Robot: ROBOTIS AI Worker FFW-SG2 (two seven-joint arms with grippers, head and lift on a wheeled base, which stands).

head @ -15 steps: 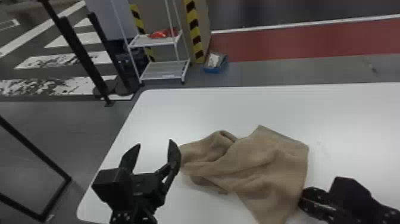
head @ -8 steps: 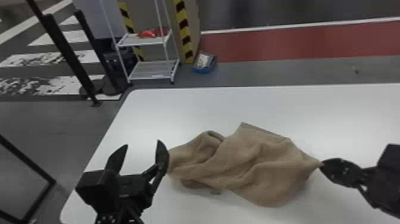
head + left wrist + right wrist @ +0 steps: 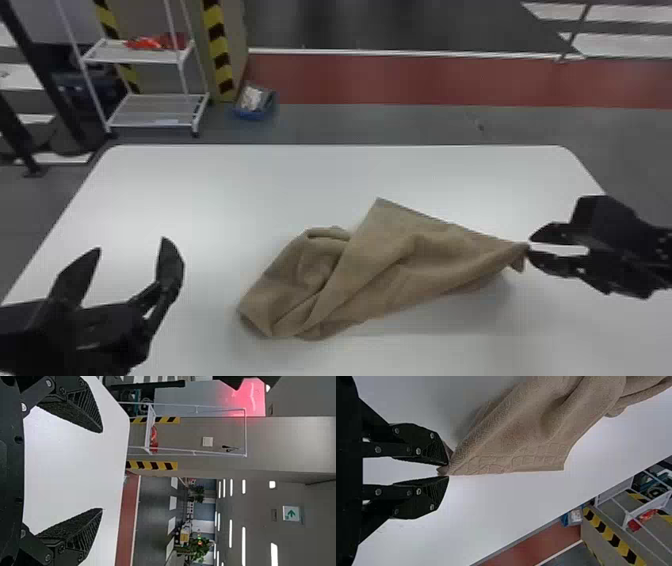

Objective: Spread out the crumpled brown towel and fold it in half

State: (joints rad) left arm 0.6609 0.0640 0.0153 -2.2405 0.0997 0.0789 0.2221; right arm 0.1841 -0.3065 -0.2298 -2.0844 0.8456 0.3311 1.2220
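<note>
In the head view, my left gripper stands open left of the brown towel, apart from it; the left wrist view shows the same gripper with nothing between its fingers. The towel lies bunched and folded over itself at its left part, a corner pointing to the far side. At the towel's right end, my right gripper is slightly open and opening, a corner still at its fingertips slightly above the table. The right wrist view has the corner of the towel at the tips of the gripper, a patterned border running away from it.
The white table has bare surface beyond the towel and between it and my left gripper. Past the far edge, on the floor, stand a white rack and a blue bin.
My right gripper has moved right with the towel's corner, pulling the cloth into a longer shape. The towel's left end now lies farther from my left gripper. The head view has shifted.
</note>
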